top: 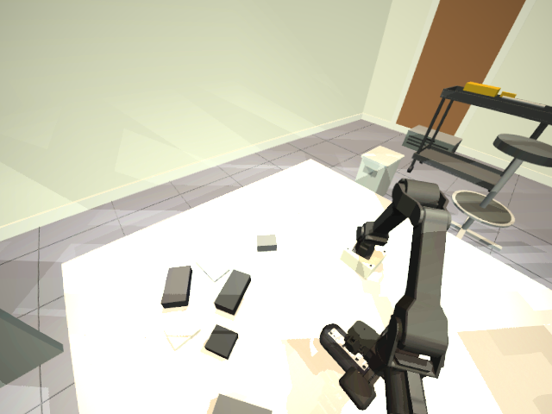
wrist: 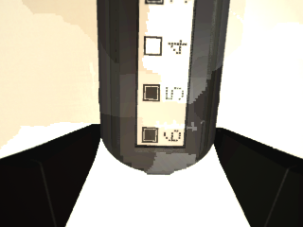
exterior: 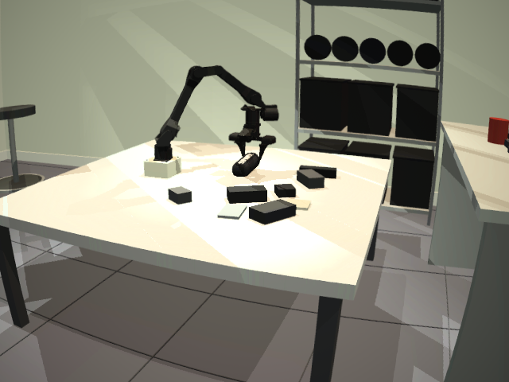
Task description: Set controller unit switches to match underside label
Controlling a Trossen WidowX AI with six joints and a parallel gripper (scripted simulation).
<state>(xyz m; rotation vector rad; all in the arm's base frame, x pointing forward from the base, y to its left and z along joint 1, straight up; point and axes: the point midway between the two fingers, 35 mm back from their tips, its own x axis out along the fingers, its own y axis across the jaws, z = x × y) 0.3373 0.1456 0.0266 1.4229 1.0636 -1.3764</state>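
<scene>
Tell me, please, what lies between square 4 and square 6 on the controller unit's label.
In the wrist view, square 5, a filled one, lies between the empty square 4 and square 6.
</scene>
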